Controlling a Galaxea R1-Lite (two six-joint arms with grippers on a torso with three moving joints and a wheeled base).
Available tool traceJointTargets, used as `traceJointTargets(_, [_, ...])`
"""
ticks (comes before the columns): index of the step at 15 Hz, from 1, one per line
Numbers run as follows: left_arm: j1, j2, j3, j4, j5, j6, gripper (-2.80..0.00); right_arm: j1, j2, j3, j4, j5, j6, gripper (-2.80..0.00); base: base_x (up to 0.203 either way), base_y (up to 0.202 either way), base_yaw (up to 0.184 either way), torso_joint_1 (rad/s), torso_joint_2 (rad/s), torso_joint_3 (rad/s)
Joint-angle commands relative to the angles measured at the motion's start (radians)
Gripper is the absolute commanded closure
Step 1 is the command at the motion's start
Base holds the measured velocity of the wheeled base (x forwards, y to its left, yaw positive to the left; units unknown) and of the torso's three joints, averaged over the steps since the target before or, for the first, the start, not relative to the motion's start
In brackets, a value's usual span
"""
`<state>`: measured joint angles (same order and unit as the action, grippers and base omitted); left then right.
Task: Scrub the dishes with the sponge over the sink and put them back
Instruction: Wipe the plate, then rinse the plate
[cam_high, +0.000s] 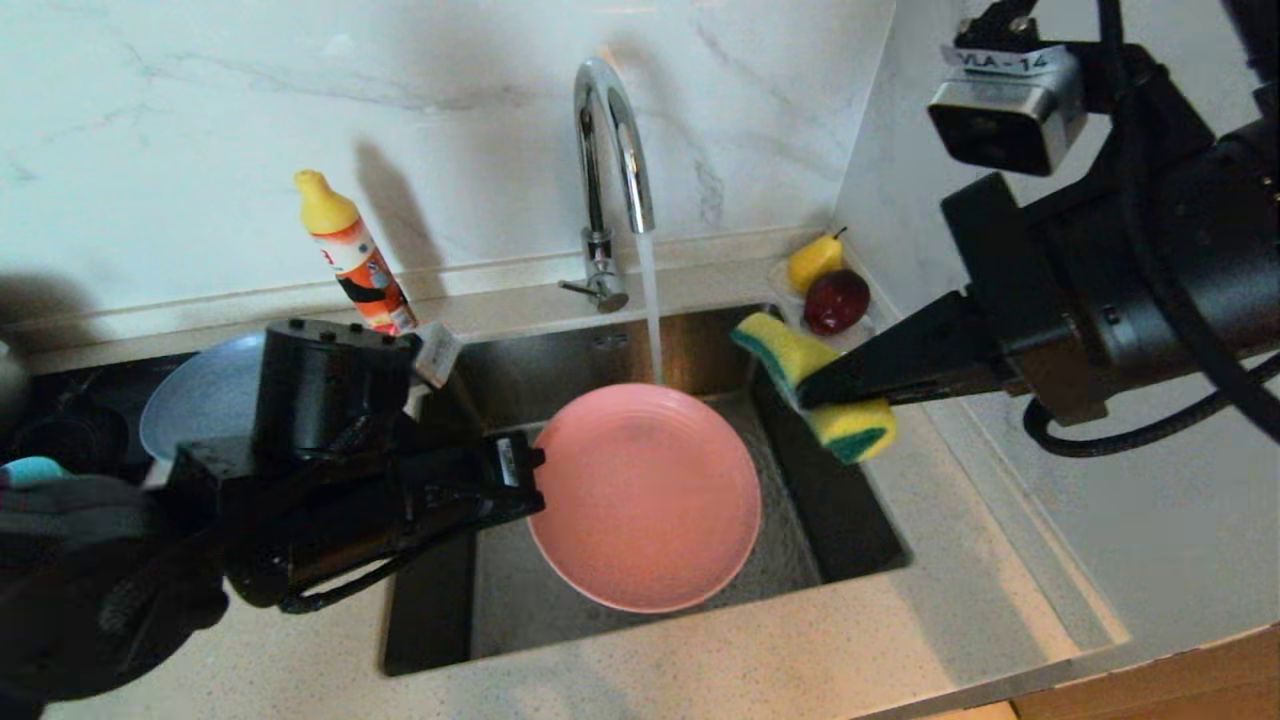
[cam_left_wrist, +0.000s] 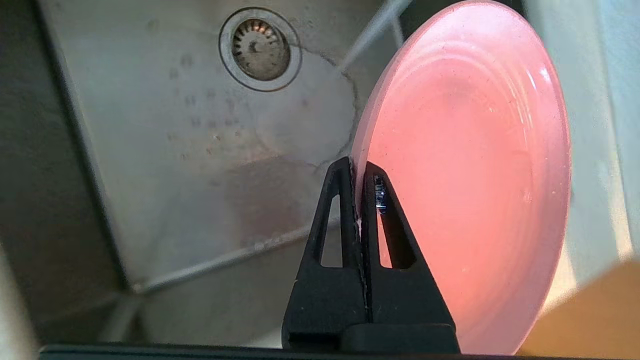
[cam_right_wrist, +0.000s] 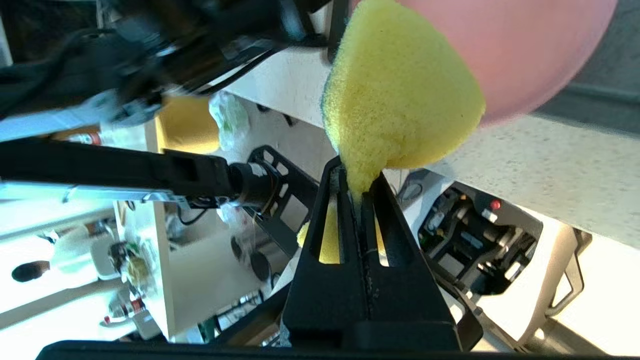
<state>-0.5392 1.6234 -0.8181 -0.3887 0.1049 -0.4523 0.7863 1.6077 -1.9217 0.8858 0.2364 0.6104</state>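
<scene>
My left gripper (cam_high: 538, 482) (cam_left_wrist: 359, 169) is shut on the left rim of the pink plate (cam_high: 650, 500) (cam_left_wrist: 475, 175). It holds the plate tilted above the sink (cam_high: 850, 540). Water runs from the tap (cam_high: 612, 130) past the plate's far edge onto the sink floor. My right gripper (cam_high: 806, 392) (cam_right_wrist: 359, 181) is shut on the yellow sponge (cam_high: 790, 352) (cam_right_wrist: 400, 90), squeezing its middle, with the green layer showing. The sponge hangs just right of the plate, over the sink's right rim, apart from the plate. A light-blue plate (cam_high: 195, 395) lies left of the sink, partly behind my left arm.
The drain strainer (cam_left_wrist: 260, 48) sits in the wet sink floor under the plate. An orange dish-soap bottle (cam_high: 352, 258) leans at the back left. A yellow pear (cam_high: 815, 260) and a red apple (cam_high: 838, 300) sit at the back right corner. Pale counter runs along the front and right.
</scene>
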Motion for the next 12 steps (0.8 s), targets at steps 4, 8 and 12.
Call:
traceJointTargets(4, [0.022,0.206,-0.179,-0.001,0.002,-0.025,0.0,-0.033,-0.082,0.084,0.005,0.004,0.005,0.0,0.0,0.0,0.0,0.0,0.0,0.0])
traceJointTargets(8, [0.022,0.289,-0.255,-0.001,0.022,-0.022,0.0,-0.036,-0.111,0.152,-0.005,0.004,0.005,0.0,0.0,0.0,0.0,0.0,0.0,0.0])
traceJointTargets(12, [0.021,0.347,-0.325,-0.001,0.056,-0.02,0.0,-0.036,-0.112,0.196,-0.007,0.006,0.005,0.0,0.0,0.0,0.0,0.0,0.0,0.0])
